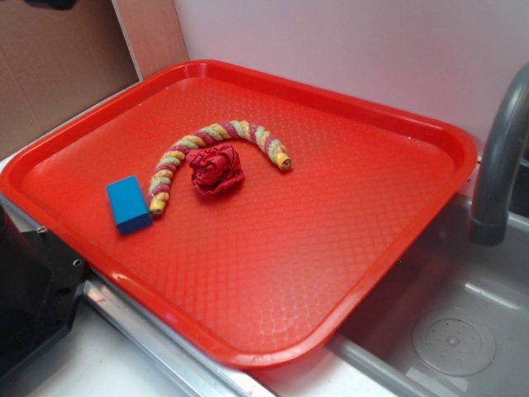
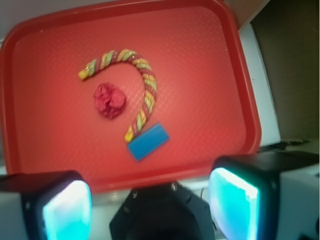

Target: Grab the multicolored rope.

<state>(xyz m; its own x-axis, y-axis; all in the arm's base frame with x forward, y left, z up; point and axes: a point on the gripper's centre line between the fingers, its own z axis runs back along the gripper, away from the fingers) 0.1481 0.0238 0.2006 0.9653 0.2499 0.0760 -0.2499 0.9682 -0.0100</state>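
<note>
Multicolored rope (image 1: 216,142) (image 2: 131,80) lies curved in an arch on the red tray (image 1: 347,248) (image 2: 210,60), left of centre in the exterior view, upper left-centre in the wrist view. We see pink, yellow and pale green twisted strands with yellow tips. Dark red cloth ball (image 1: 215,170) (image 2: 109,100) sits inside the arch; in the exterior view it looks to be touching the rope's inner curve, in the wrist view a thin gap shows, so we cannot tell contact for sure. Blue block (image 1: 128,204) (image 2: 148,141) sits just beside one rope end, at the left in the exterior view, and in the wrist view the rope tip looks to touch its edge. Tray surface is a diamond-textured plastic with a raised rim all round; the right and lower parts of it in the exterior view are bare. Tray rests on a metal sink (image 1: 446,331), with a grey faucet (image 1: 500,157) at the right edge of frame, a pale wall behind and brown cardboard at upper left. Gripper (image 2: 150,207) is at the bottom of the wrist view, off the tray's near rim, well apart from the rope; its fingers (image 2: 67,212) are spread wide, nothing between them. In the exterior view we cannot identify the gripper.
</note>
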